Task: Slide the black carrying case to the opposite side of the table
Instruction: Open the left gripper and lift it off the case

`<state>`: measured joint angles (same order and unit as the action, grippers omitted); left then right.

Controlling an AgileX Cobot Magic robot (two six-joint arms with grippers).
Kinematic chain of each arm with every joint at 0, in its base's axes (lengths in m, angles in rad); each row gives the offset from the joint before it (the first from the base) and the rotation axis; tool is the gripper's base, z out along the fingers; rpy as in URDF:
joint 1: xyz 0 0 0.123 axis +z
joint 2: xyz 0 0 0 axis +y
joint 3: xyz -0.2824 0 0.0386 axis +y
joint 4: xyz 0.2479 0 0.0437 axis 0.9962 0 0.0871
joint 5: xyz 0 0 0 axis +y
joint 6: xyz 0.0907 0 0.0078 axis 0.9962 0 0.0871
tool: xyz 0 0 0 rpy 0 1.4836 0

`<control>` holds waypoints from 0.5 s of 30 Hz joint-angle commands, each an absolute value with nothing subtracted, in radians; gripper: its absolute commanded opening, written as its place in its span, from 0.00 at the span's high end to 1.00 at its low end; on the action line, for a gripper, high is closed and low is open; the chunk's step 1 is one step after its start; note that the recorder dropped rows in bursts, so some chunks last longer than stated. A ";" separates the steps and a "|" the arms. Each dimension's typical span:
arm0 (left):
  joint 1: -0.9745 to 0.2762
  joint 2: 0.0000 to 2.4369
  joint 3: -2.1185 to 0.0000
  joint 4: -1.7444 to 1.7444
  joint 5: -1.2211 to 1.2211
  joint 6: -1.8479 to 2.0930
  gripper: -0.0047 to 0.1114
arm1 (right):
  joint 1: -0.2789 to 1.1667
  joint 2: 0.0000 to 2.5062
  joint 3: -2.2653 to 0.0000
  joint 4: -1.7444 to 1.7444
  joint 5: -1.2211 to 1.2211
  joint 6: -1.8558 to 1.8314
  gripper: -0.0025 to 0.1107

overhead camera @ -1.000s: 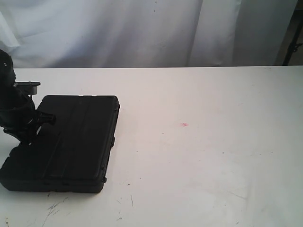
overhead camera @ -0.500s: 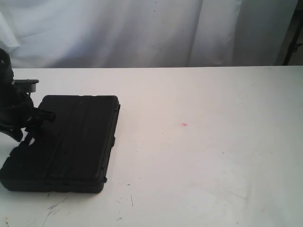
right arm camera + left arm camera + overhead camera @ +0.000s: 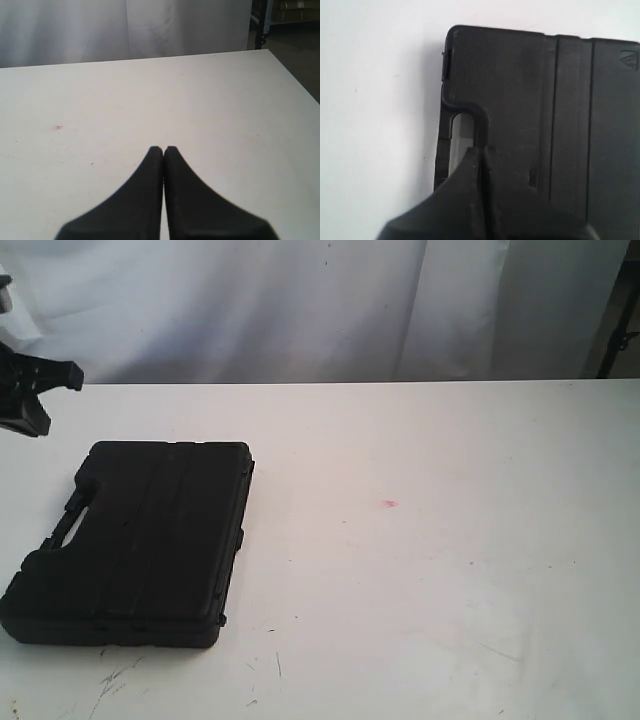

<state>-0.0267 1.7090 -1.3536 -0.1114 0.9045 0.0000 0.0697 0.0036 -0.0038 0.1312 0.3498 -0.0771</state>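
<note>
The black case point(image 3: 140, 550) lies flat on the left part of the white table point(image 3: 420, 570), its handle slot point(image 3: 70, 520) facing the left edge. My left arm point(image 3: 30, 390) hangs raised at the far left, behind the case and clear of it. In the left wrist view the left gripper point(image 3: 481, 152) is shut and empty, hovering over the case point(image 3: 545, 125) beside the handle slot point(image 3: 461, 137). My right gripper point(image 3: 163, 150) is shut and empty above bare table; it is out of the exterior view.
A tiny red spot point(image 3: 389, 504) marks the table's middle. Dark scuff marks point(image 3: 115, 680) lie near the front edge. A white curtain point(image 3: 300, 310) hangs behind the table. The table's right edge point(image 3: 295, 75) drops to a dark floor.
My left arm has lifted off the case's handle side and pulled up toward the back left. The case stays where it lay.
</note>
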 commanded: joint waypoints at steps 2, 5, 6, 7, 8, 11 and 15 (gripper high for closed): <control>-0.040 1.450 -1.189 -0.190 0.761 0.009 0.96 | 0.071 0.000 0.000 0.121 0.347 -0.076 0.98; -0.040 1.246 -1.005 -0.237 0.618 0.037 0.96 | 0.071 0.000 0.000 0.121 0.347 -0.076 0.98; -0.040 1.189 -0.955 -0.237 0.580 0.037 0.96 | 0.071 0.000 0.000 0.121 0.347 -0.076 0.98; -0.040 1.096 -0.878 -0.237 0.544 0.037 0.96 | 0.071 0.000 0.000 0.121 0.347 -0.076 0.98; -0.040 1.050 -0.842 -0.237 0.537 0.037 0.96 | 0.071 0.000 0.000 0.121 0.347 -0.076 0.98; -0.040 0.850 -0.702 -0.258 0.533 0.037 0.96 | 0.071 0.000 0.000 0.121 0.347 -0.076 0.98; -0.040 0.691 -0.619 -0.270 0.546 0.037 0.96 | 0.071 0.000 0.000 0.121 0.347 -0.076 0.98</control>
